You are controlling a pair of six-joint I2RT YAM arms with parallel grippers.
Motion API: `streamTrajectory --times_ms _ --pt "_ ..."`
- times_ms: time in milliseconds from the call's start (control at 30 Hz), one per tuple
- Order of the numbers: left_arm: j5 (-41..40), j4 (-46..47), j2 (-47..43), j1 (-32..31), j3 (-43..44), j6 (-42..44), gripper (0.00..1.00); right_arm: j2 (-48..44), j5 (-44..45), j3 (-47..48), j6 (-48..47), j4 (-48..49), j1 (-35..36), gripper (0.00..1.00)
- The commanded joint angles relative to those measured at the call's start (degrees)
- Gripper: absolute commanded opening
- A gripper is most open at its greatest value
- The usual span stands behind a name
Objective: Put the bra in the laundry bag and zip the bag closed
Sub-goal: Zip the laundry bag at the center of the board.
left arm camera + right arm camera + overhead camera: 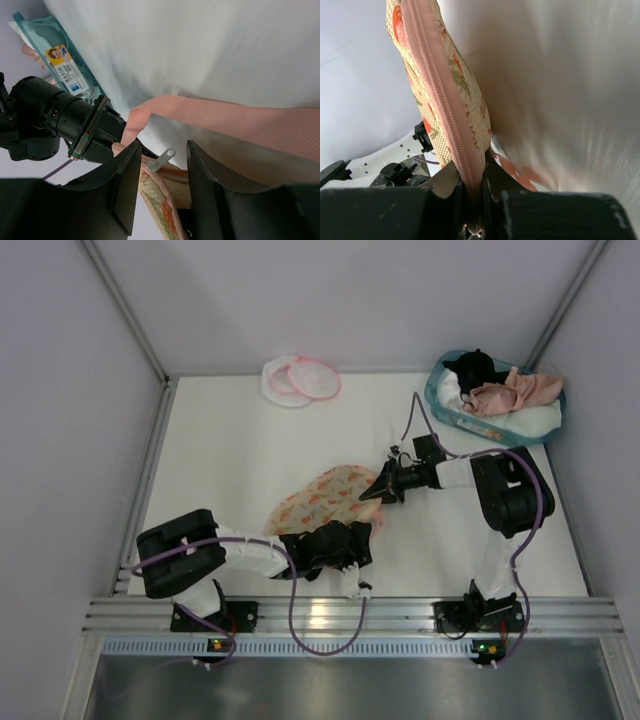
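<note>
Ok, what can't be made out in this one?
Top view: the left claw's jaws, hidden under its own wrist.
Right wrist view: the orange-printed padded piece, clamped in the right claw, blocks part of the view; the rest is blurred.

left gripper (162, 156) jaws apart | right gripper (472, 181) clamped tight

Centre frame, the padded case (320, 500) shows orange print, pink zipper trim; up top, white mesh laundry bag (300, 380), pink rim; upper right, salmon-pink bra (520, 390), teal basket (437, 398).
</note>
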Motion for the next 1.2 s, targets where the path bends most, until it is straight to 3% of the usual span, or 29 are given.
streamTrajectory --times_ms 0,467,833,967,1100,1167 --pt "-2.6 4.7 1.2 -0.2 1.2 2.7 0.47 -3.5 -2.2 -0.3 1.4 3.1 0.9 0.0" --pt "-5.6 7.6 3.8 -0.1 2.6 5.0 0.34 -3.7 -2.4 -0.9 1.6 4.2 0.9 0.0" --pt "-3.7 6.7 0.1 -0.1 0.2 4.3 0.12 -2.6 -2.2 0.6 1.1 3.1 0.7 0.0" --pt "-3.0 1.0 -2.6 -0.1 -0.3 2.4 0.0 -2.5 -1.8 1.2 0.4 2.3 0.6 0.0" --pt "-0.6 -12.2 -6.3 -0.1 1.5 -2.0 0.0 -2.3 -1.4 2.1 -0.5 1.6 -0.3 0.0" --pt "0.8 -14.4 -7.3 -0.1 2.6 -4.2 0.0 -2.2 -1.3 2.6 -0.8 1.1 -1.0 0.0"
